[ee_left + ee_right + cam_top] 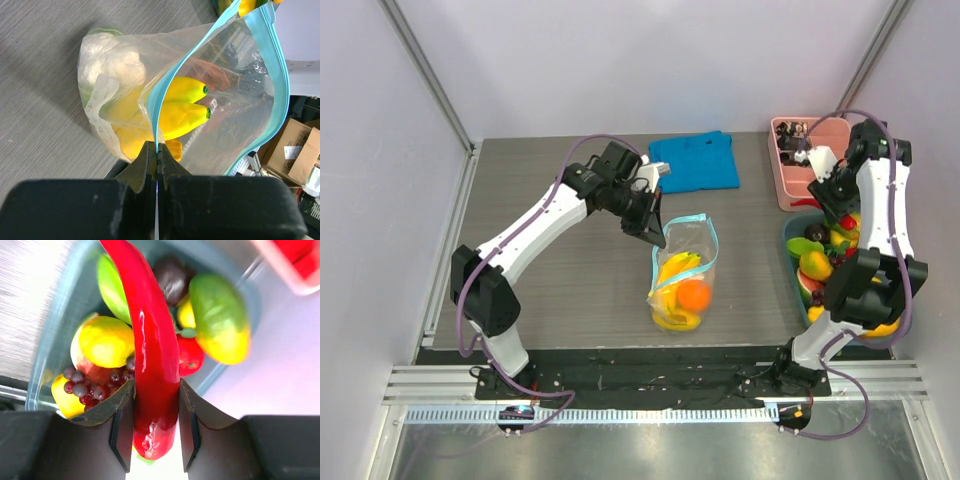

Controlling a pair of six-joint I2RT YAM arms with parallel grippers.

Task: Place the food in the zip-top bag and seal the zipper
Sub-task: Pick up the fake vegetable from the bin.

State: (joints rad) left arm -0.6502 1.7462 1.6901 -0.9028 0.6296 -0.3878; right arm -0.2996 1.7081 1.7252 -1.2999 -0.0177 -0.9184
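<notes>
The clear zip-top bag (pixel 682 270) lies mid-table, its mouth open toward the back. It holds yellow bananas (pixel 182 107), a white cauliflower (pixel 110 62) and an orange (pixel 693 294). My left gripper (pixel 157 147) is shut on the light-blue zipper (pixel 156 107) at the back-left side of the mouth (pixel 655 232). My right gripper (pixel 156 410) is shut on a long red chili pepper (pixel 150 340) and hangs over the teal bin (pixel 55 340) of food. In the top view that gripper (pixel 820 196) is above the bin's far end.
The teal bin (pixel 788 240) at the right edge holds several toy fruits, among them a lemon (pixel 105 340), grapes (pixel 82 385) and a mango (pixel 217 315). A pink tray (pixel 786 185) stands behind it. A blue folded cloth (pixel 696 160) lies at the back.
</notes>
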